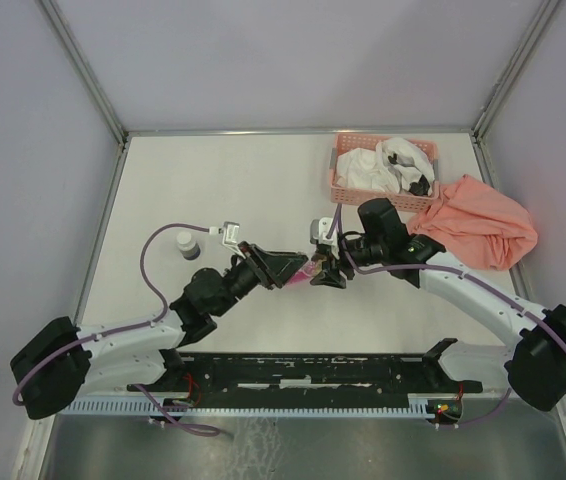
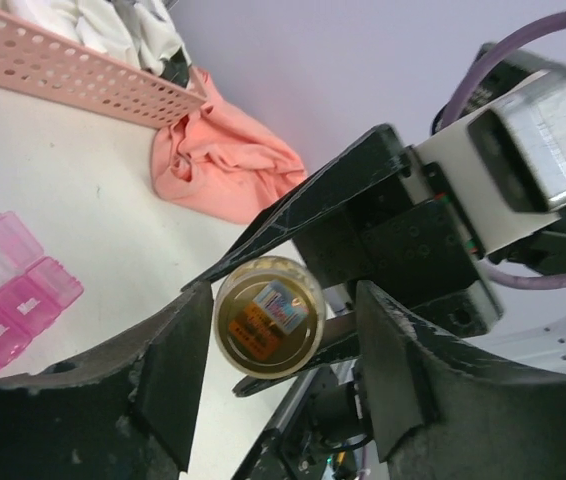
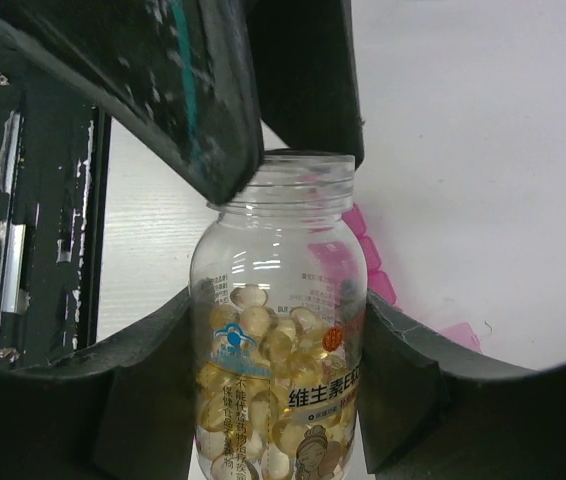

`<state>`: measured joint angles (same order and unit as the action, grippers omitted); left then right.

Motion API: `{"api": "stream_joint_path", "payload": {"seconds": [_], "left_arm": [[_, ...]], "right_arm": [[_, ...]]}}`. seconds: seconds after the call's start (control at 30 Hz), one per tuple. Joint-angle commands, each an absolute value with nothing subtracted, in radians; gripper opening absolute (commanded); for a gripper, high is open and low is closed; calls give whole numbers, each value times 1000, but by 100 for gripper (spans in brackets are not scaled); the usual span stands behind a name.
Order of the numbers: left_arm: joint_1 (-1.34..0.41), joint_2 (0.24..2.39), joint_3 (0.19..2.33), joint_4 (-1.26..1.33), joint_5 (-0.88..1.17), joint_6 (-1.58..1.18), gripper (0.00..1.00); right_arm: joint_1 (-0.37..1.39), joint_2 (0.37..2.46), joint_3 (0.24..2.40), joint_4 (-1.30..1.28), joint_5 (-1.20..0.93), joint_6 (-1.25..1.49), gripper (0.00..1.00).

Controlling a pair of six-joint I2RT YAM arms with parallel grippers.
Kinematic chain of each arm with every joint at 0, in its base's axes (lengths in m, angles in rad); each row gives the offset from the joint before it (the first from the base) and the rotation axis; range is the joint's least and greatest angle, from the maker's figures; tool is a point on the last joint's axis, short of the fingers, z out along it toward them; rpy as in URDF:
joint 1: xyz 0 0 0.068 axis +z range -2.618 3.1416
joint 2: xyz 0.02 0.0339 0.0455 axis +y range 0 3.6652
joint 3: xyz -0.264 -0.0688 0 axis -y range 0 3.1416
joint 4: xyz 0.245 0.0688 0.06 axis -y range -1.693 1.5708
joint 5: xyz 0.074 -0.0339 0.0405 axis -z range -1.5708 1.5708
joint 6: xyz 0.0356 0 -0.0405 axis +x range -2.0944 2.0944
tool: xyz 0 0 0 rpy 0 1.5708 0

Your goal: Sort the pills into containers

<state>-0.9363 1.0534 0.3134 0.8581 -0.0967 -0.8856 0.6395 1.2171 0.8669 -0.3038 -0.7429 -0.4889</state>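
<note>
So, the bottle (image 3: 279, 400) is clamped by the right gripper (image 3: 278, 310); jaws of the left gripper (image 2: 278, 310) are spread apart around its top.

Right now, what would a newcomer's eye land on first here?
A capped clear bottle of yellow capsules, clamped in the right gripper at mid-table, with the left gripper open around its end. A pink pill organizer lies beside them; a pink basket of white cloths and a salmon cloth sit far right.
</note>
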Motion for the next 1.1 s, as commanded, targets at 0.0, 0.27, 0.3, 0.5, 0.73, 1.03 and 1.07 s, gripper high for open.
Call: {"api": "stream_joint_path", "payload": {"seconds": [0.0, 0.27, 0.3, 0.5, 0.73, 1.03, 1.07], "left_arm": [[-940, 983, 320, 882, -117, -866, 69], [-940, 803, 249, 817, -117, -680, 76], [-940, 775, 231, 816, -118, -643, 77], [-939, 642, 124, 936, 16, -376, 87], [-940, 644, 110, 956, 277, -117, 96], [-940, 800, 162, 951, 439, 172, 96], [-940, 819, 173, 949, 447, 185, 96]], "right_arm": [[640, 1208, 920, -323, -798, -470, 2], [616, 1212, 946, -388, -876, -499, 2], [613, 1211, 949, -398, -885, -507, 2], [610, 1208, 956, -457, -909, -578, 2], [609, 1216, 970, -548, -945, -697, 2], [609, 1216, 949, -594, -961, -821, 2], [610, 1216, 946, -595, -964, -829, 2]]}}
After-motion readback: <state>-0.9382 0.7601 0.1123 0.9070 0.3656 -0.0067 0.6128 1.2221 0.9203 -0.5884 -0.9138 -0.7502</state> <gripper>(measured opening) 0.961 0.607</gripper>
